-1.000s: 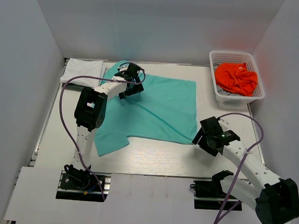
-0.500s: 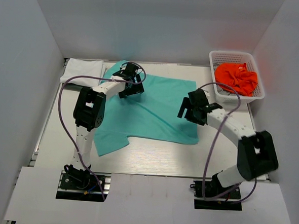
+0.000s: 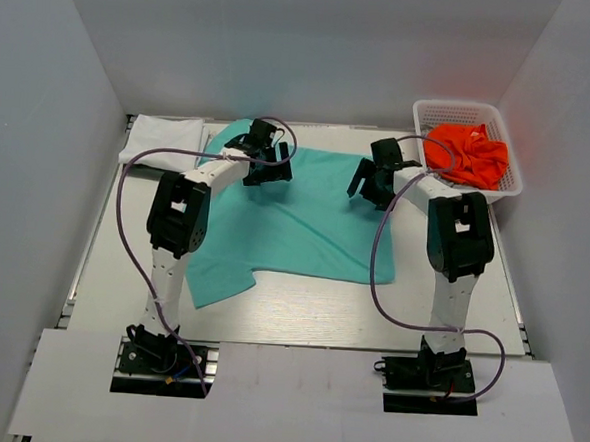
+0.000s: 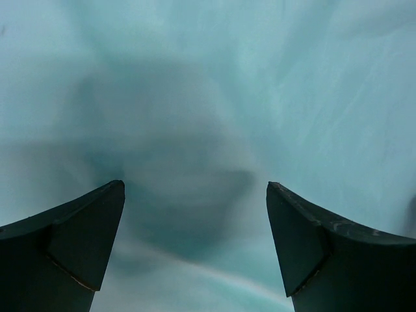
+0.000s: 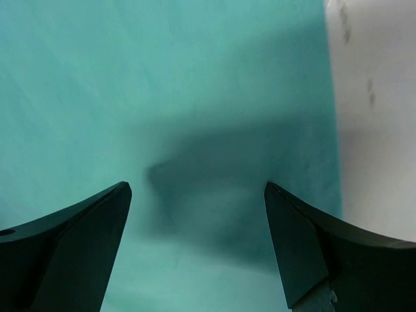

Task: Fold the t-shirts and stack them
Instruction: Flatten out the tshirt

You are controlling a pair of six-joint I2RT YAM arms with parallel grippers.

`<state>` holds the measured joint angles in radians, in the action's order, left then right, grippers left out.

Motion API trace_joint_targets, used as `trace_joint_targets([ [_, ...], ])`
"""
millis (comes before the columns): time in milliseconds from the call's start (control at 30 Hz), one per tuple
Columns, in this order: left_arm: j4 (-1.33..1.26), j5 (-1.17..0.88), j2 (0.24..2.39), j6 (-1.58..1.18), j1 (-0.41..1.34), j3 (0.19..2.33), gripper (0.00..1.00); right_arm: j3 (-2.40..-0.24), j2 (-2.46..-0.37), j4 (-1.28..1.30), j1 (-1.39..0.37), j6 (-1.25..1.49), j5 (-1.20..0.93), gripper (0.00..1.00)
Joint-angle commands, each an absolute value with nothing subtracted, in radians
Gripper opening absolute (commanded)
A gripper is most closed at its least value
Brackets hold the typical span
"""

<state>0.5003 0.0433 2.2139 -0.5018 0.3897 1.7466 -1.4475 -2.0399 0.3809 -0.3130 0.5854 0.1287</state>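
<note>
The teal t-shirt [image 3: 295,216] lies spread on the table, one sleeve toward the near left. My left gripper [image 3: 268,169] is open just above its far-left part; the teal cloth [image 4: 195,130] fills the left wrist view between the fingers. My right gripper [image 3: 369,184] is open over the shirt's far-right corner; in the right wrist view the teal cloth [image 5: 162,97] lies below with its edge against bare table [image 5: 377,117]. A folded white t-shirt [image 3: 163,138] lies at the far left. The orange t-shirt [image 3: 466,154] sits in the basket. The dark shirt is hidden.
A white mesh basket [image 3: 425,117] stands at the far right corner. White walls close in the table on three sides. Cables loop from both arms over the table.
My right arm has swung from the near right of the table up to the shirt's far-right corner. My left gripper shifted slightly right along the far edge.
</note>
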Motion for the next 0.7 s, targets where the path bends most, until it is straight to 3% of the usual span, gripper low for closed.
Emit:
trace_joint_targets([
  [0,0.498,0.015,2.272,-0.449,0.393,1.839,1.00,-1.521,-2.126,0.460,-0.265,0.563,0.097,0.89],
  [367,0.408,-0.091,2.402,-0.362,0.393,1.985,1.00,-1.901,-2.358,0.660,-0.190,0.456,0.144,0.90],
  [667,0.527,-0.144,2.325,-0.307,0.393,2.246,1.00,-1.879,-2.122,0.621,-0.215,0.213,0.169,0.90],
])
